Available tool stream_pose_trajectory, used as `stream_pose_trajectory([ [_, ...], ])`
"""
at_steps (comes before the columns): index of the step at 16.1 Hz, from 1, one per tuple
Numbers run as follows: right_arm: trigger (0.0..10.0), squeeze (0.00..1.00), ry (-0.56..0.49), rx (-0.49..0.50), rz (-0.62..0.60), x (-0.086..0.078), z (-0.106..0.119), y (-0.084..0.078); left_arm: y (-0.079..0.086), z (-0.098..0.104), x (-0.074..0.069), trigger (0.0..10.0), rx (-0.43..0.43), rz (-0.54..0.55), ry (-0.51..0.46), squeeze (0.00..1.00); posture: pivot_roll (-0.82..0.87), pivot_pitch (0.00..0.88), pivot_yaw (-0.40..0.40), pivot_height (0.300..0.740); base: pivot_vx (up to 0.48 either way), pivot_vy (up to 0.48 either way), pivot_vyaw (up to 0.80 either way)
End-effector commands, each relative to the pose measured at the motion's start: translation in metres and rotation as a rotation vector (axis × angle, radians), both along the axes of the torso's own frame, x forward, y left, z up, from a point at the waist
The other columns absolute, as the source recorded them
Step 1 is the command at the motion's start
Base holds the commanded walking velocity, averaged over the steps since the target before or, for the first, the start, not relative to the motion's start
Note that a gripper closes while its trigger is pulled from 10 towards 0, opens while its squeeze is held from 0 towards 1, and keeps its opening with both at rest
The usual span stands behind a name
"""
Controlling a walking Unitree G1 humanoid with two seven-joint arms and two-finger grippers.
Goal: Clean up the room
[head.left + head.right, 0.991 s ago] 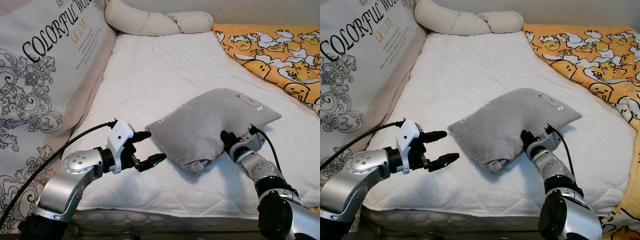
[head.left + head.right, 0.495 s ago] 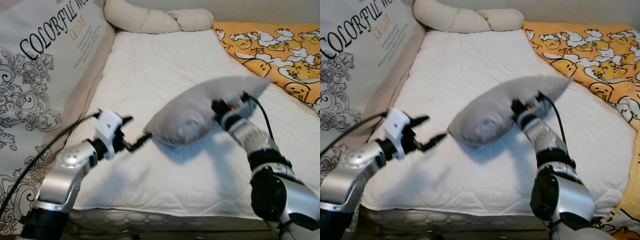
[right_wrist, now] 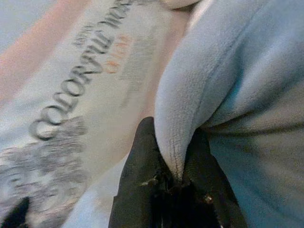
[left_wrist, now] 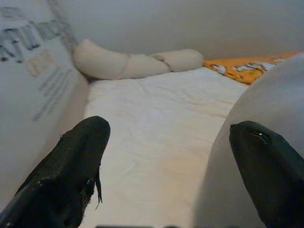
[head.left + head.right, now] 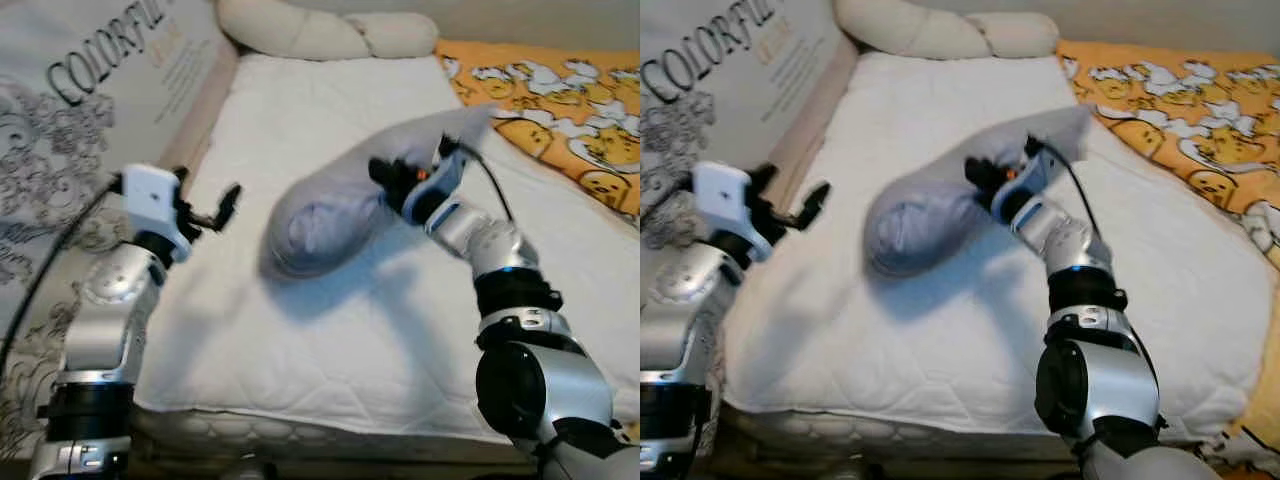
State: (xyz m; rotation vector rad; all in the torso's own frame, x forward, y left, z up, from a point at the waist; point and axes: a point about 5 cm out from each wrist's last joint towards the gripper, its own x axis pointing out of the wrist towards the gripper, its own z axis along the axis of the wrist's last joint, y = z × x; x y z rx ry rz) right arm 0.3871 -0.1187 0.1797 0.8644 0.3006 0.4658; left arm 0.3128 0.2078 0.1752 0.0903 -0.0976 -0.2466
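Note:
A grey pillow [image 5: 335,210] hangs lifted over the middle of the white mattress [image 5: 330,320]. My right gripper [image 5: 385,178] is shut on a fold of it; in the right wrist view both black fingers [image 3: 142,161] pinch the grey pillow's fabric [image 3: 213,71]. My left gripper [image 5: 222,208] is open, raised to the left of the pillow and apart from it. In the left wrist view its two fingers [image 4: 71,156] stand wide, with the pillow's grey side [image 4: 266,104] close by one tip.
A large printed cushion [image 5: 90,90] leans along the bed's left side. A cream knotted bolster [image 5: 320,30] lies at the head. An orange blanket with cartoon figures [image 5: 560,110] covers the right side. The mattress's front edge [image 5: 300,430] is near me.
My right gripper has carried the pillow higher and to the left, toward the head of the bed. My left arm has risen and drawn back left, fingers open. The camera shifted too.

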Motion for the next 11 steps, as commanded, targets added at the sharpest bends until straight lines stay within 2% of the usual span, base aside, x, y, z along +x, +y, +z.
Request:
stream_pose_trajectory([
  [1,0.0,0.0,-0.116,0.054,0.025,0.001,0.031,-0.006,0.001,0.001,0.001,10.0,-0.003,0.003,-0.003,0.35,0.02,0.0,-0.019,0.74,0.0,0.0,0.0],
  [3,0.0,0.0,-0.129,0.082,0.094,-0.014,0.029,-0.014,0.003,0.003,0.002,10.0,-0.015,0.014,-0.018,0.33,0.02,0.0,-0.015,0.74,0.0,0.0,0.0],
  [4,0.4,0.0,-0.097,0.075,0.162,-0.038,0.006,-0.031,0.007,0.008,0.003,10.0,-0.044,0.03,-0.041,0.32,0.01,0.0,-0.01,0.74,0.0,0.0,0.0],
  [5,0.5,0.0,-0.054,0.015,0.189,-0.052,-0.015,-0.042,0.009,0.011,0.004,10.0,-0.065,0.036,-0.049,0.32,0.0,0.0,-0.005,0.74,0.0,0.0,0.0],
  [6,0.5,0.0,-0.054,0.015,0.189,-0.052,-0.015,-0.042,0.009,0.011,0.004,10.0,-0.065,0.036,-0.049,0.32,0.0,0.0,-0.005,0.74,0.0,0.0,0.0],
  [7,0.0,0.0,0.1,-0.21,0.171,-0.071,-0.075,-0.065,0.005,0.004,0.004,10.0,-0.112,-0.042,0.014,0.17,-0.02,0.0,0.013,0.74,0.0,0.0,0.0],
  [8,0.0,0.0,0.143,-0.243,0.165,-0.077,-0.089,-0.071,0.001,0.002,0.003,10.0,-0.13,-0.079,0.04,0.17,-0.02,0.0,0.013,0.74,0.0,0.0,0.0],
  [9,0.0,0.0,0.217,-0.284,0.106,-0.08,-0.109,-0.081,-0.008,-0.005,0.001,10.0,-0.153,-0.155,0.086,0.0,-0.02,0.0,0.018,0.74,0.0,0.0,0.0],
  [10,0.0,0.0,0.292,-0.336,0.041,-0.085,-0.128,-0.09,-0.02,-0.015,-0.002,10.0,-0.18,-0.241,0.154,0.0,-0.02,0.0,0.021,0.74,0.0,0.0,0.0],
  [11,0.0,0.0,0.387,-0.429,-0.068,-0.091,-0.15,-0.101,-0.044,-0.038,-0.006,10.0,-0.173,-0.388,0.245,1.0,-0.03,0.0,0.02,0.74,0.0,0.0,0.0],
])
